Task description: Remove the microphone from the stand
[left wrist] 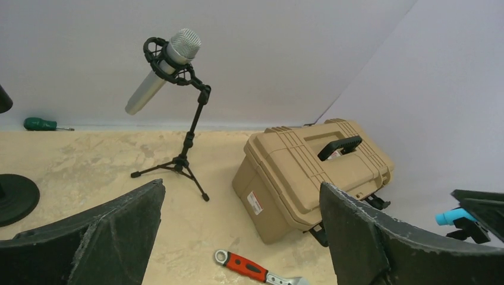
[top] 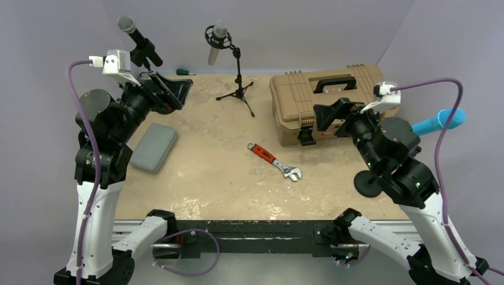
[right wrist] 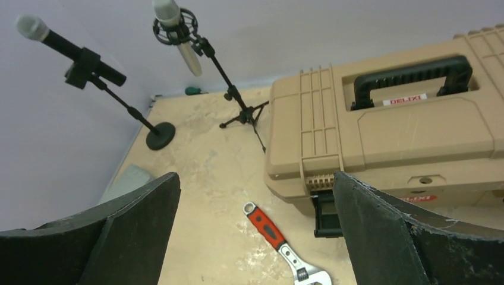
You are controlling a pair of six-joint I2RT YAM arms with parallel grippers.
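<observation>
Place: a robot test cell in a laboratory, not a home or a shop.
Walls: plain pale walls (top: 297, 29) stand close around the back and both sides of the work area.
Table: one table (top: 202, 178) with a beige, stone-like top and a black metal rail (top: 249, 228) along its near edge.
Machines: the left arm (top: 98, 148) and the right arm (top: 398, 160) rise from this rail, with purple cables (top: 440, 142) hanging from them.
Objects: mixed things lie apart from each other: a tan toolbox (top: 333, 95), a red wrench (top: 274, 161), a green screwdriver (top: 185, 72), a grey case (top: 154, 147), a silver microphone (top: 217, 43) on a tripod stand (top: 239, 83), and a black microphone (top: 138, 38).
</observation>
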